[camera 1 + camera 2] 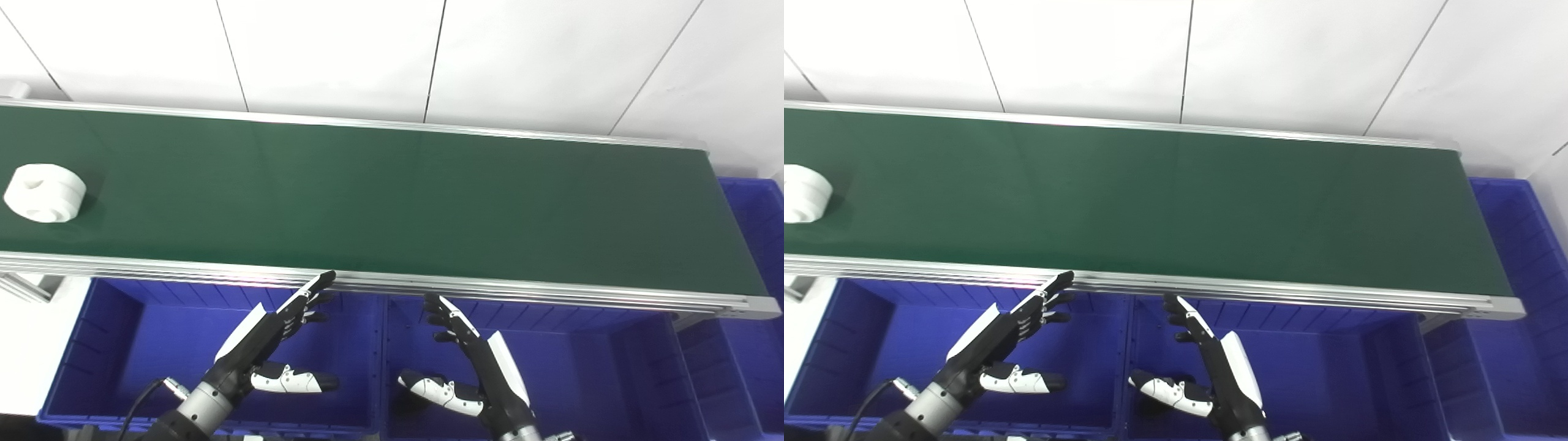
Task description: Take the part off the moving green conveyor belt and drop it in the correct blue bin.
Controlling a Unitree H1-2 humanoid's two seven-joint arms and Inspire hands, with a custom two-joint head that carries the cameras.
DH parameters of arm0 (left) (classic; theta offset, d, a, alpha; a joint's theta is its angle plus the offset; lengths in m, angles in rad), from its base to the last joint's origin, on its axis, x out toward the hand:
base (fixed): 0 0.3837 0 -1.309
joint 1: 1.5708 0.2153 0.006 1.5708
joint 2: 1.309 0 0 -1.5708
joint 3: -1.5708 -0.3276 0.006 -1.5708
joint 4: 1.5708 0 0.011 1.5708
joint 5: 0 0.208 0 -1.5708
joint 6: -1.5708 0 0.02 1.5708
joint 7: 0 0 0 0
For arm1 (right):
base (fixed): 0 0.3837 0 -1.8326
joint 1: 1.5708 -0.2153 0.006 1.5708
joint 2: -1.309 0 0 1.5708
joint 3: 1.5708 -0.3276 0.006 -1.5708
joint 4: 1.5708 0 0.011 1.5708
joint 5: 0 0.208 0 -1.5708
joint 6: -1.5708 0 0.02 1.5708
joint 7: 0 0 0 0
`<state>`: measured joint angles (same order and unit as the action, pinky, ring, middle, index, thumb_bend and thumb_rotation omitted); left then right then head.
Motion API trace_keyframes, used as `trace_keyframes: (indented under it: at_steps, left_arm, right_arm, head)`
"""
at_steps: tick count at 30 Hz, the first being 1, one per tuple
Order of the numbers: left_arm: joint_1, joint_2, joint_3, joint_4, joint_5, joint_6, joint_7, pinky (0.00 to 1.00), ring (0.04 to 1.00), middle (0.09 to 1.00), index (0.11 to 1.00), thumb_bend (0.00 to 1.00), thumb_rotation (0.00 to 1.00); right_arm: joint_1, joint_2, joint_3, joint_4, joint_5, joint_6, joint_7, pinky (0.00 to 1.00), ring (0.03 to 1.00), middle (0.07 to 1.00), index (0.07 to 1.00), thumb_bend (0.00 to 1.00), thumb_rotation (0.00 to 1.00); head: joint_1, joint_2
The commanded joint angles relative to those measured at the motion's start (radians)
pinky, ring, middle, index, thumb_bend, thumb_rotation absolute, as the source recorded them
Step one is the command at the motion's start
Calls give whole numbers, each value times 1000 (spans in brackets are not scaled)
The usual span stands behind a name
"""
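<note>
white part (44, 192) at belt's (392, 196) far left, both hands (278, 343) (471, 361) open over blue bins (153, 367)

The green conveyor belt (398, 196) carries 1 white round part (44, 192) near its left end.

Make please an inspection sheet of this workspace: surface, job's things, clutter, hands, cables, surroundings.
Surface: green belt with metal rails, bare except one part.
Job's things: white round part on the belt's far left; blue bins below the near rail, another bin at the belt's right end.
Clutter: nothing seen.
Hands: left hand and right hand both open over the bins, fingers apart, holding nothing.
Cables: black cable at the left wrist.
Surroundings: white panelled wall behind.
</note>
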<state>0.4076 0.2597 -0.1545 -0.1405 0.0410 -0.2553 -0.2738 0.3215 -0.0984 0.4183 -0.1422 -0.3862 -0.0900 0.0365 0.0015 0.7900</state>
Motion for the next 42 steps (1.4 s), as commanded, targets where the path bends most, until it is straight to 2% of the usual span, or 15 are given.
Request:
trace_keyframes:
  at_steps: [1,11,15,16,17,18,19,20,21,22,23,24,27,34,42]
  left_arm:
    - [-2,5,1,-18,-12,-27,0,834,941,991,977,706,414]
    - [1,6,1,-20,-11,-31,0,832,940,991,978,703,412]
    - [0,-2,-2,-5,-6,-44,5,831,937,988,974,707,403]
    - [1,-7,-6,-1,4,-42,8,830,936,987,973,707,400]
    - [2,-10,-8,1,11,-40,11,826,932,982,970,721,412]
    - [3,-16,-13,9,23,-45,15,824,930,979,968,728,418]
    - [4,-21,-16,14,31,-50,18,818,924,977,963,741,427]
    - [2,-27,-23,23,35,-57,19,817,923,976,961,746,425]
    - [1,-32,-27,28,38,-61,19,818,926,977,957,749,411]
    - [0,-39,-32,39,38,-70,21,818,926,977,957,749,409]
    - [-1,-44,-35,47,38,-77,23,819,928,977,952,751,388]
    - [-3,-50,-38,58,41,-85,24,820,929,977,949,752,377]
    - [-8,-60,-42,81,57,-102,31,815,932,981,943,756,370]
    - [-19,-65,-45,109,72,-132,34,797,931,977,939,765,347]
    - [-34,-62,-46,141,64,-161,32,777,921,971,930,766,310]
  right_arm:
    - [-9,8,3,-17,-7,-63,-10,746,836,865,902,639,475]
    - [-8,7,4,-22,-2,-49,1,754,842,869,907,642,470]
    - [-8,0,2,-14,1,-54,2,750,841,869,908,642,465]
    - [-8,-8,0,-13,3,-55,6,749,842,869,909,642,465]
    - [-7,-13,-1,-13,4,-56,9,748,845,872,914,637,470]
    - [-5,-20,-5,-9,10,-68,7,748,847,873,916,634,473]
    - [-3,-24,-7,-5,14,-77,5,747,844,871,913,625,458]
    - [-1,-29,-11,0,20,-90,1,748,844,870,912,619,449]
    - [0,-32,-14,3,24,-98,-1,751,845,870,910,612,439]
    - [0,-35,-18,12,30,-110,-4,752,845,870,910,611,438]
    - [0,-36,-21,18,34,-119,-5,756,846,869,908,604,425]
    - [-1,-38,-23,29,35,-130,-7,758,847,869,907,600,418]
    - [-8,-39,-31,63,41,-163,-11,732,839,863,906,588,410]
    - [-18,-31,-42,118,30,-220,-27,707,824,848,895,596,402]
    - [-26,-27,-44,144,34,-232,-22,710,820,844,896,596,375]
  head:
    - [0,1]
    - [1,-3]
    - [70,-39]
    - [128,-62]
    - [128,-62]
    - [196,-94]
    - [196,-94]
    - [249,-125]
    - [249,-125]
    - [278,-157]
    - [278,-157]
    - [293,-179]
    - [298,-207]
    - [298,-237]
    - [293,-273]
